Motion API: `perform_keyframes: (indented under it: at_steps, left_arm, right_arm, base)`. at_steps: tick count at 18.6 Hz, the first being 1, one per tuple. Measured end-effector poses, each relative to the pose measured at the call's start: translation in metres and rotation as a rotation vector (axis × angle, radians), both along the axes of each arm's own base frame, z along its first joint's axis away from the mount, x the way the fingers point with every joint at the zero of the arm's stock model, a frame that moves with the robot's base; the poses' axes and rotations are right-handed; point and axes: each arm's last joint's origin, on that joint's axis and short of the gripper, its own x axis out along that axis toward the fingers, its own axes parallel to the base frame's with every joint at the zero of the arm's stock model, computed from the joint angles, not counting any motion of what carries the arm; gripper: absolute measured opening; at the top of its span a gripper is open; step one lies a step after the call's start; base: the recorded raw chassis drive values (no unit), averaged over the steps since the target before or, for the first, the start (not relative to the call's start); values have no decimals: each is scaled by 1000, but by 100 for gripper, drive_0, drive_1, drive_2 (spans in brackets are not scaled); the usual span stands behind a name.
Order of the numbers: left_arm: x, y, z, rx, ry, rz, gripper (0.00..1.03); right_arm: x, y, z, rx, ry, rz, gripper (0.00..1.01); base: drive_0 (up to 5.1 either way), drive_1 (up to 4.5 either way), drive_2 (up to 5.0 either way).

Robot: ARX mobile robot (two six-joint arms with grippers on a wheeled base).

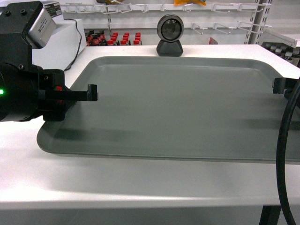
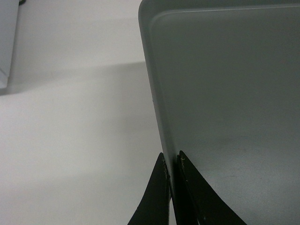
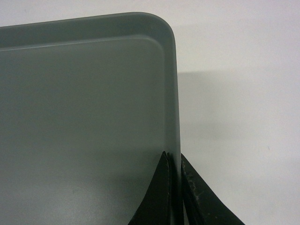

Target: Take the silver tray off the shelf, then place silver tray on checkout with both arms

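The large rectangular matte grey-silver metal tray (image 1: 178, 108) with rounded corners and a low raised rim is seen above the broad white smooth desk (image 1: 140, 183), spanning most of its width; a soft shadow is cast on the desk beneath the near rim, and whether the tray rests on the surface or is held just above it cannot be told. The left rim of the tray is clamped by the left gripper (image 2: 172, 161): in the left wrist view one thin black finger (image 2: 157, 197) is placed outside the rim and the other inside, with the rim pinched between them near the middle of that edge. The right rim is clamped likewise by the right gripper (image 3: 174, 159), one finger (image 3: 157, 197) lying on the inner face of the tray and the other outside it, over the desk. In the head view the bulky black left arm (image 1: 23, 93) is shown with a green light lit and a grey box on top, and the right arm is largely out of frame, with a thick black cable (image 1: 286, 154) hanging in front. A black dome-shaped device (image 1: 169, 35) is stood on the desk beyond the far rim of the tray, apart from it. White shop shelving (image 1: 154, 9) with red-capped items (image 1: 112, 38) is visible in the background.
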Motion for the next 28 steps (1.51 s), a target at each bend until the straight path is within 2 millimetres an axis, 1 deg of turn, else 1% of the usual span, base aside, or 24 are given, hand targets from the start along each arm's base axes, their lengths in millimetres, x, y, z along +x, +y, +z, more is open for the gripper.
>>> perform_keyframes:
  at_steps: [8, 28]
  left_arm:
    - [0, 0, 0, -1, -4, 0, 3]
    - [0, 0, 0, 0, 0, 0, 3]
  right_arm:
    - [0, 0, 0, 0, -1, -1, 3]
    - [0, 0, 0, 0, 0, 0, 3]
  base:
    - [-14, 409, -436]
    - [0, 0, 0]
